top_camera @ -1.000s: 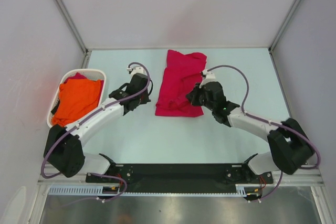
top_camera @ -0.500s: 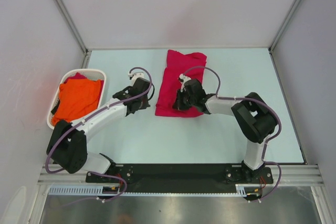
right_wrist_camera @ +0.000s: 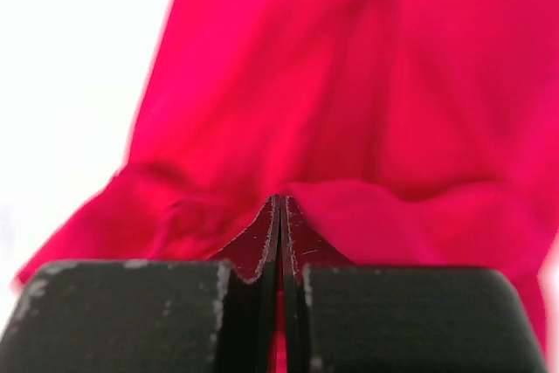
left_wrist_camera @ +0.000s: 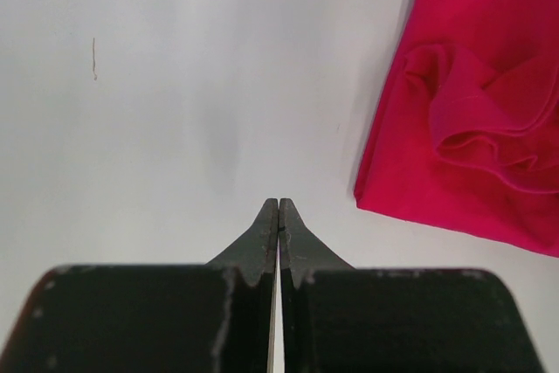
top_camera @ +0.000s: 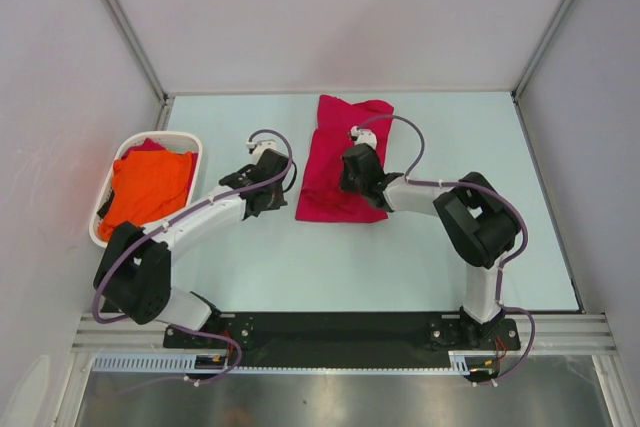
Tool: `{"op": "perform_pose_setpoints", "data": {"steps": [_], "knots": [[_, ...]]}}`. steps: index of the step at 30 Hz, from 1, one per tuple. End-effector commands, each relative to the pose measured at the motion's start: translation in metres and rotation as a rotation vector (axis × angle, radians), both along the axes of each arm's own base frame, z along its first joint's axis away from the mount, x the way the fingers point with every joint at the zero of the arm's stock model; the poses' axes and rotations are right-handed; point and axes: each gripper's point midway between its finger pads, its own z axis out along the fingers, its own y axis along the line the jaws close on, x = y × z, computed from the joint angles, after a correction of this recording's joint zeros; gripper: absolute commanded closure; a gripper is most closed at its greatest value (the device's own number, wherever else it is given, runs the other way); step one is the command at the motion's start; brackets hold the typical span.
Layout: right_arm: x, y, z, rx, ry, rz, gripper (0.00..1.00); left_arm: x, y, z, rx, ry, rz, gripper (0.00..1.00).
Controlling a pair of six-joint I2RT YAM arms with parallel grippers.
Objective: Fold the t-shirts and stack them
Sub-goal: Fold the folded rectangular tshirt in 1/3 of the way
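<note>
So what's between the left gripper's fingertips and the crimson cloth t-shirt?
Nothing but bare pale table separates the left gripper from the nearest corner of the crimson cloth t-shirt. The left wrist view shows it plainly.

Black gripper [right_wrist_camera: 279,204] over a red shirt [right_wrist_camera: 349,85]
Its two fingers [right_wrist_camera: 251,249] are pressed tight together, tips low by the wrinkly cloth. The shirt fills most of the view. White table [right_wrist_camera: 70,58] shows on the left.
</note>
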Motion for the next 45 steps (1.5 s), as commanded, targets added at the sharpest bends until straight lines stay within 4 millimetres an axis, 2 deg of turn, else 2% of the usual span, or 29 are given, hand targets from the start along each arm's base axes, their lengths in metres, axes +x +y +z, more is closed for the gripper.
{"op": "perform_pose_setpoints", "data": {"steps": [1,2,3,4,5,6,7,8,12,16,20,21,25,29,33,37,40,41,43,44,45], "knots": [[0.03,-0.035,0.046,-0.048,-0.207,-0.288,1.0,0.002,0.003,-0.001,-0.002,-0.007,0.024,1.0],[0.028,-0.029,0.062,-0.022,-0.263,-0.285,1.0,0.001,0.002,-0.002,-0.004,-0.002,0.021,1.0],[0.016,-0.036,0.055,-0.038,-0.277,-0.281,1.0,0.001,0.001,-0.002,-0.009,-0.002,0.022,1.0],[0.011,-0.038,0.062,-0.032,-0.317,-0.288,1.0,0.0,0.001,-0.003,-0.011,-0.001,0.019,1.0],[0.006,-0.029,0.104,0.049,-0.433,-0.267,1.0,0.0,0.0,-0.004,-0.016,0.001,0.019,1.0],[-0.009,-0.036,0.094,0.034,-0.444,-0.25,1.0,-0.001,-0.001,-0.007,-0.018,0.006,0.015,1.0],[-0.015,-0.036,0.106,0.054,-0.484,-0.244,1.0,-0.002,-0.001,-0.008,-0.02,0.009,0.014,1.0],[-0.02,-0.035,0.126,0.098,-0.534,-0.231,1.0,-0.002,-0.002,-0.009,-0.021,0.01,0.013,1.0],[-0.041,-0.023,0.14,0.145,-0.506,-0.117,1.0,-0.008,-0.005,-0.017,-0.02,0.031,0.005,1.0],[-0.057,-0.009,0.137,0.17,-0.444,-0.01,1.0,-0.011,-0.009,-0.019,-0.023,0.031,-0.004,1.0],[-0.063,0.006,0.116,0.147,-0.362,0.072,1.0,-0.011,-0.01,-0.022,-0.019,0.038,-0.007,1.0],[-0.064,0.012,0.104,0.141,-0.331,0.102,1.0,-0.011,-0.011,-0.022,-0.021,0.037,-0.008,1.0],[-0.068,0.025,0.089,0.203,-0.246,0.169,1.0,-0.012,-0.011,-0.023,-0.008,0.042,-0.016,1.0],[-0.07,0.028,0.091,0.28,-0.197,0.236,1.0,-0.012,-0.01,-0.025,0.001,0.043,-0.013,1.0],[-0.088,0.037,0.091,0.339,-0.137,0.361,1.0,-0.012,-0.011,-0.031,0.01,0.059,-0.014,1.0],[-0.1,0.042,0.077,0.344,-0.061,0.425,1.0,-0.013,-0.014,-0.038,0.019,0.077,-0.017,1.0],[-0.105,0.046,0.056,0.332,0.0,0.451,1.0,-0.013,-0.015,-0.041,0.024,0.082,-0.018,1.0],[-0.107,0.047,0.04,0.321,0.038,0.463,1.0,-0.012,-0.016,-0.04,0.025,0.08,-0.019,1.0],[-0.107,0.049,0.028,0.307,0.071,0.46,1.0,-0.012,-0.016,-0.042,0.031,0.081,-0.02,1.0],[-0.108,0.05,0.012,0.292,0.108,0.458,1.0,-0.011,-0.016,-0.041,0.03,0.079,-0.02,1.0],[-0.107,0.049,0.005,0.281,0.127,0.448,1.0,-0.011,-0.016,-0.041,0.031,0.078,-0.019,1.0]]}}
